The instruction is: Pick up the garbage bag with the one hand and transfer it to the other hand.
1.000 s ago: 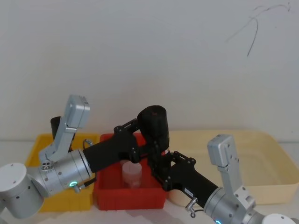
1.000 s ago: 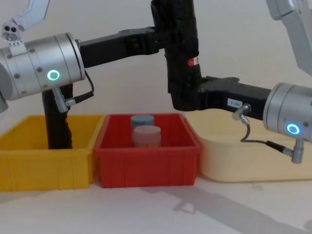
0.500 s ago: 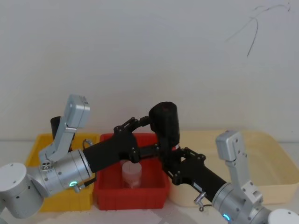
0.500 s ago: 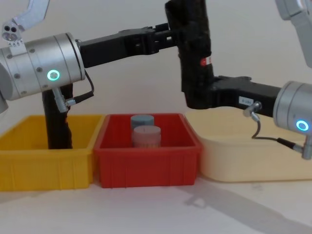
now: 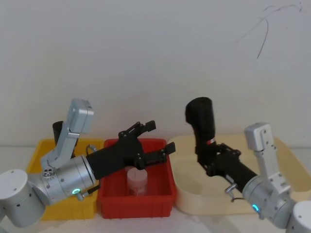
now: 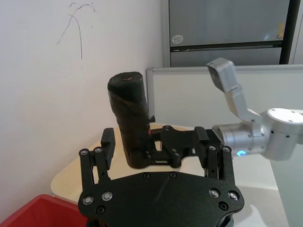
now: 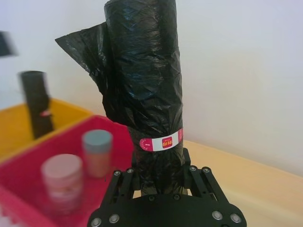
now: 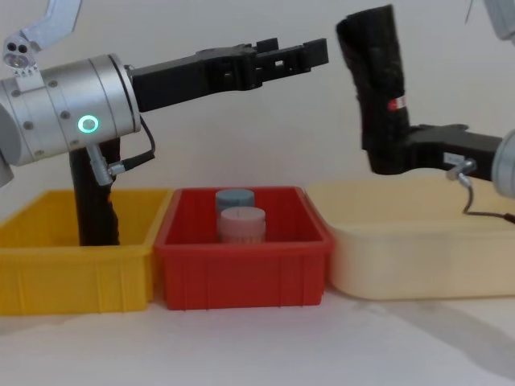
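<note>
The garbage bag (image 8: 378, 80), a long black roll with a small red-and-white label, stands nearly upright in the air above the cream tray (image 8: 410, 265). My right gripper (image 8: 388, 159) is shut on its lower end, just below the label (image 7: 161, 141). In the head view the garbage bag (image 5: 200, 120) rises from the right gripper (image 5: 210, 154). My left gripper (image 8: 294, 52) hangs open above the red bin (image 8: 241, 273), holding nothing, a clear gap left of the roll. From the left wrist, the garbage bag (image 6: 130, 118) stands beyond the open fingers.
A yellow bin (image 8: 72, 273) at the left holds another black roll (image 8: 92, 201) standing upright. The red bin holds a pink-lidded jar (image 8: 241, 225) and a grey-blue one (image 8: 235, 199). A white wall stands close behind.
The left gripper has opened and let go of the roll. The right gripper has carried it to the right, from above the red bin to above the cream tray.
</note>
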